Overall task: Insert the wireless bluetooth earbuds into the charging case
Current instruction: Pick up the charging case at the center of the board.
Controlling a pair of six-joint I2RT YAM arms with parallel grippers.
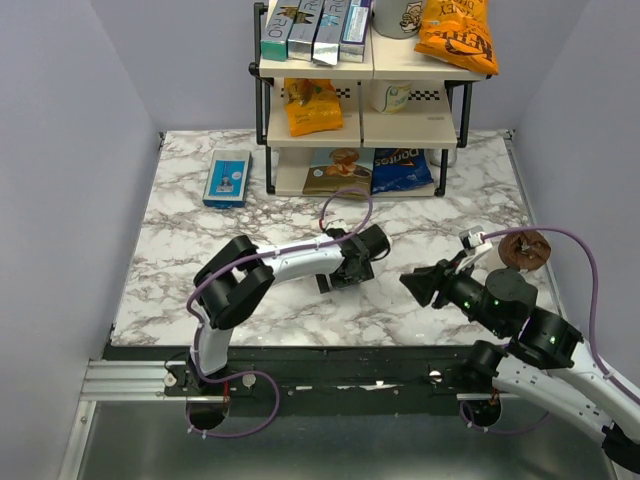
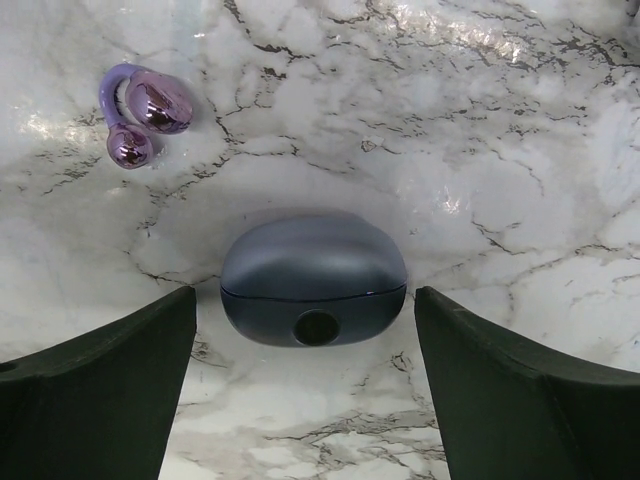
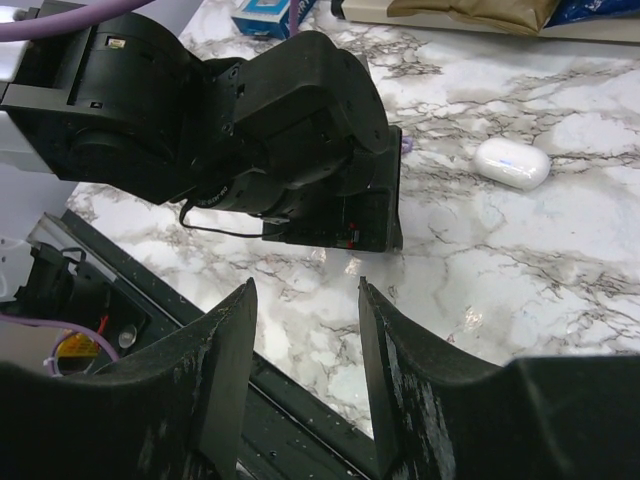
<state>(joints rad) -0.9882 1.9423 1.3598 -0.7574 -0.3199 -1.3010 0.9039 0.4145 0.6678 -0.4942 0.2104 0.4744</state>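
Note:
The charging case [image 2: 313, 275] is a closed bluish-grey oval pebble lying on the marble. It is hidden behind the left gripper in the right wrist view [image 3: 511, 162]. In the top view it is hidden under the left arm. My left gripper [image 2: 305, 335] is open, low over the table, with one finger on each side of the case's near end, not touching it. It also shows in the top view [image 1: 335, 278]. One purple clip-style earbud [image 2: 140, 112] lies beyond the case to the left. My right gripper [image 3: 305, 290] is open and empty, held above the table's front edge right of the left gripper [image 1: 415, 283].
A three-tier shelf rack [image 1: 365, 95] with snack bags and boxes stands at the back. A blue rectangular box [image 1: 227, 178] lies at the back left. A brown round object [image 1: 523, 250] lies at the right. The left gripper's body [image 3: 300, 150] is close in front of my right gripper.

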